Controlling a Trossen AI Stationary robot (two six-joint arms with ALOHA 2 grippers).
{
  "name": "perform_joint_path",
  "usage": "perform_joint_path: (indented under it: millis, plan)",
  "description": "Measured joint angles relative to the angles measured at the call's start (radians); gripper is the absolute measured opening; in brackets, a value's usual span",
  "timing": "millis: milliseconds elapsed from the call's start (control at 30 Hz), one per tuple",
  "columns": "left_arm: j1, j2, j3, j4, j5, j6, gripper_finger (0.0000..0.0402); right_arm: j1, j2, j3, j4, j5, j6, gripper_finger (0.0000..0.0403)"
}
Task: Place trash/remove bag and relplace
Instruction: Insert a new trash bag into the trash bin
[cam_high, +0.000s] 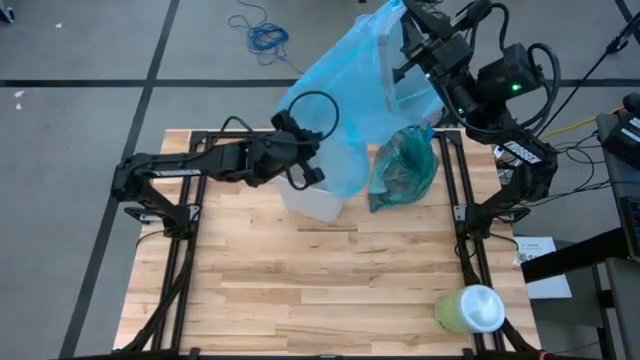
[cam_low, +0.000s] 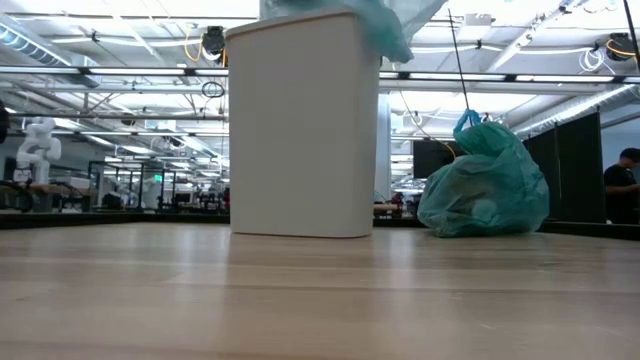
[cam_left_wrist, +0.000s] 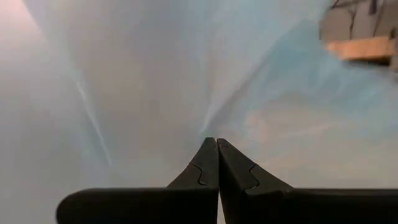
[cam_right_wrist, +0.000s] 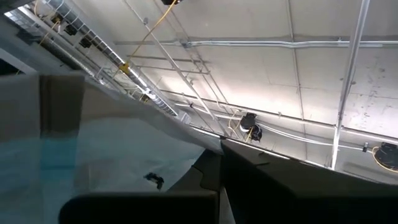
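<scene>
The pale sky-blue bag (cam_high: 345, 95) hangs over the white bin (cam_low: 300, 125) at the table's far middle, and its lower edge drapes over the bin's rim (cam_low: 385, 25). My left gripper (cam_left_wrist: 216, 142), reaching in from the table's left, is shut on the bag's side (cam_high: 318, 172). My right gripper (cam_high: 405, 28) is raised high above the bin's far right, pointing upward, shut at the bag's top. The filled teal bag (cam_high: 405, 165) rests on its bottom on the table to the right of the bin (cam_low: 485, 190); brownish lumps show through it. My left gripper pinches the pale-blue bag's side wall (cam_left_wrist: 208, 121) between its two fingertips. It comes from the table's left, slanting a little downward. Creases in the film fan out from the fingertips. One layer or several, I cannot tell. My right gripper holds the pale-blue bag by its upper end (cam_high: 385, 22), fingers slanting upward, high above the table. Its own fingers (cam_right_wrist: 273, 186) hide the place of contact. The bag hangs below the gripper toward the bin.
A pale-green container with a white top (cam_high: 470, 308) lies at the table's near right corner. Black frame rails (cam_high: 465, 230) run along both sides of the wooden table. The table's near half is bare wood (cam_high: 300, 290).
</scene>
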Motion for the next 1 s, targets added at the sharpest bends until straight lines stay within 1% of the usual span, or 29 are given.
perform_joint_path:
  millis: [300,500,600,667,767,800,833,933,1000]
  plan:
    - [0.058,0.010,-0.084,-0.050,0.015,-0.082,0.0000,0.000,0.000,0.000,-0.020,0.000,0.018,0.0000]
    - [0.056,0.000,-0.090,-0.246,0.004,-0.166,0.0000,0.000,0.000,0.000,-0.052,0.000,0.028,0.0000]
    - [0.044,-0.003,-0.090,-0.312,-0.060,-0.189,0.0000,0.000,0.000,-0.001,-0.069,-0.002,0.049,0.0000]
    - [0.030,-0.023,-0.084,-0.313,-0.086,-0.186,0.0000,0.000,0.000,-0.001,-0.069,-0.003,0.052,0.0000]
    - [0.007,-0.076,-0.060,-0.267,-0.081,-0.165,0.0000,0.000,-0.001,0.000,-0.069,-0.005,0.057,0.0000]
    - [0.001,-0.098,-0.058,-0.241,-0.069,-0.162,0.0000,0.000,-0.001,0.000,-0.070,-0.005,0.063,0.0000]
    - [-0.006,-0.119,-0.058,-0.219,-0.035,-0.162,0.0000,0.000,-0.001,0.000,-0.071,-0.005,0.067,0.0000]
    - [-0.019,-0.166,-0.058,-0.174,0.131,-0.173,0.0000,0.000,0.000,0.000,-0.072,-0.005,0.091,0.0000]
    - [-0.031,-0.182,-0.058,-0.166,0.223,-0.191,0.0000,0.001,-0.001,0.000,-0.083,-0.011,0.130,0.0000]
